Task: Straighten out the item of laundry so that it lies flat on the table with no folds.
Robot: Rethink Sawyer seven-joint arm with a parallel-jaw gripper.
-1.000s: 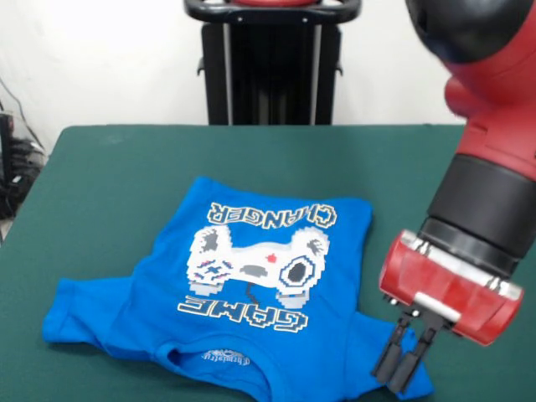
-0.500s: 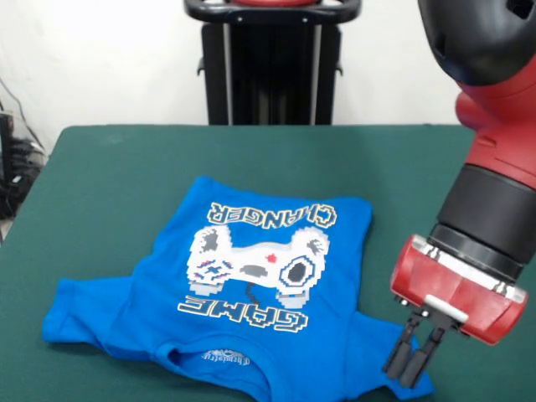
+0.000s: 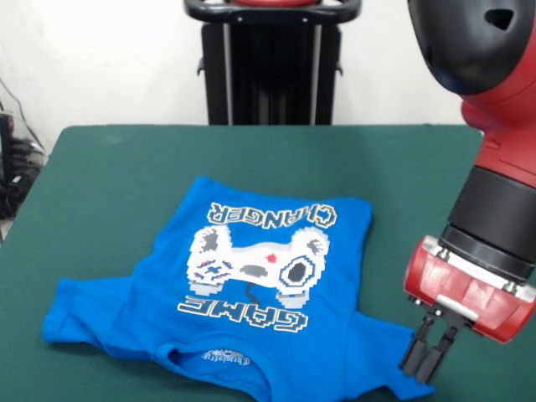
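Observation:
The bright blue T-shirt lies on the dark green table, print side up, with the white controller print and "GAME CHANGER" lettering upside down to this view. Its collar points to the near edge. One sleeve spreads out at the left. The other sleeve reaches towards the lower right. My gripper hangs from the red wrist at the lower right, its fingers pressed together, with the tips at the outer end of that right sleeve. No cloth is pinched between them.
The robot's black pedestal stands behind the table's far edge. The red arm fills the right side of the view. Bare green cloth shows to the left, behind and to the right of the shirt.
The gripper and wrist have moved to the right and slightly up, from over the right sleeve to its outer end. The shirt has not visibly moved.

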